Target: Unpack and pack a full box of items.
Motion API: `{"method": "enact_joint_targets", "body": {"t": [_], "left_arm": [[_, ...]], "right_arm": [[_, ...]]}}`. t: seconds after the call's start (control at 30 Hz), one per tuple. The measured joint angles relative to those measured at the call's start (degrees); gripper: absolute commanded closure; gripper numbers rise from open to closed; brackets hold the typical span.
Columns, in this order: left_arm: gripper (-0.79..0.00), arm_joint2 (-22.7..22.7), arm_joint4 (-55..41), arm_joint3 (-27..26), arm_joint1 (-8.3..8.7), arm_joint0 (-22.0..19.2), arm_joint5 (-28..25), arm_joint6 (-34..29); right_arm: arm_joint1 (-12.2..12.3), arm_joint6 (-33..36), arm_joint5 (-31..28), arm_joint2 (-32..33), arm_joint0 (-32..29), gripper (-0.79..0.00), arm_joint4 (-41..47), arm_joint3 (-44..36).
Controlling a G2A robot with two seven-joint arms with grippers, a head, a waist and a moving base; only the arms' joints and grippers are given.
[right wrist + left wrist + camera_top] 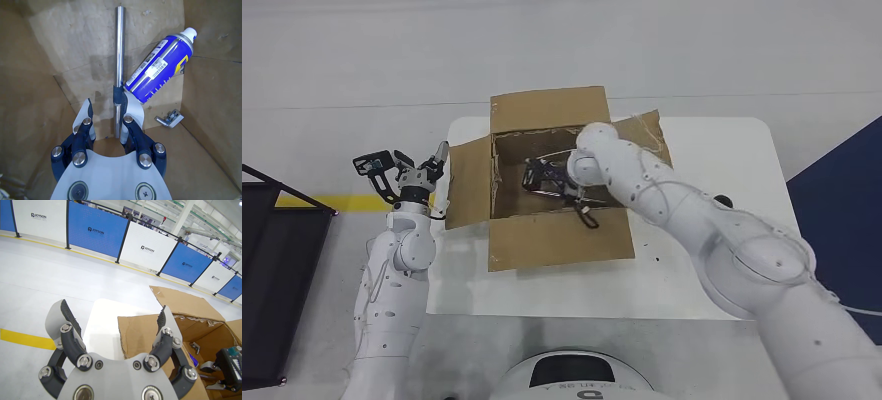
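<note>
Steel showed between the two fingers of the right gripper (107,101), which hung low inside the cardboard box (552,245). They stood partly apart on either side of a polished rod (119,47). One finger lay against the rod's black tape band, and a gap was left on the other side, so nothing was clamped yet. The straddle looked deliberate, since the taped band probably gives a surer hold than bare polished metal (a judgement, not something seen). The next step in unpacking appeared to be closing on that band and lifting.

A blue spray can (162,64) lay tilted on the box floor, its base touching the rod just beyond that finger and its white cap pointing toward a side wall. The can sat so close that it might roll or get nudged when the rod came up. A small metal bracket (170,119) rested near a corner of the floor, clear of both.

Outside the box, the left gripper (113,307) was spread wide and held nothing. It sat just beside the folded-out flap, above the left edge of the white table (712,260), seemingly parked out of the way. The box stood toward the table's far edge, with the items inside.
</note>
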Motion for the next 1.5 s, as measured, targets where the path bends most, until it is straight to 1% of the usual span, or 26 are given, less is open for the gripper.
{"method": "enact_joint_targets", "body": {"t": [0.13,0.3,0.43,0.6,0.77,0.8,1.03,1.17,1.33,1.5], "left_arm": [[-0.785,0.0,0.0,0.0,0.00,0.0,0.0,0.0],[-0.785,0.0,0.0,0.0,0.00,0.0,0.0,0.0],[-0.785,0.0,0.0,0.0,0.00,0.0,0.0,0.0],[-0.785,0.0,0.0,0.0,0.00,0.0,0.0,0.0],[-0.785,0.0,0.0,0.0,0.00,0.0,0.0,0.0],[-0.785,0.0,0.0,0.0,0.00,0.0,0.0,0.0],[-0.785,0.0,0.0,0.0,0.00,0.0,0.0,0.0],[-0.785,0.0,0.0,0.0,0.00,0.0,0.0,0.0],[-0.785,0.0,0.0,0.0,0.00,0.0,0.0,0.0],[-0.785,0.0,0.0,0.0,0.00,0.0,0.0,0.0]], "right_arm": [[-2.5,-0.7,-0.1,0.0,-0.4,-0.262,-2.1,3.8],[-5.6,-1.4,-0.2,0.0,-1.0,-0.246,-5.2,8.9],[-7.6,-2.3,-0.8,0.0,-1.2,-0.240,-6.7,12.2],[-9.8,-3.2,-2.6,0.0,-1.2,-0.197,-8.2,15.6],[-11.5,-4.1,-3.7,0.0,-0.9,-0.074,-9.0,18.4],[-11.9,-4.4,-3.7,0.1,-0.9,0.000,-9.2,19.1],[-13.8,-5.0,-3.3,0.1,-0.8,0.000,-11.0,22.1],[-14.4,-5.7,-5.4,1.2,1.1,0.000,-9.8,22.4],[-14.0,-6.3,-7.3,3.5,4.7,0.000,-7.2,22.5],[-13.0,-6.2,-6.8,4.8,6.0,0.000,-6.7,21.6]]}}
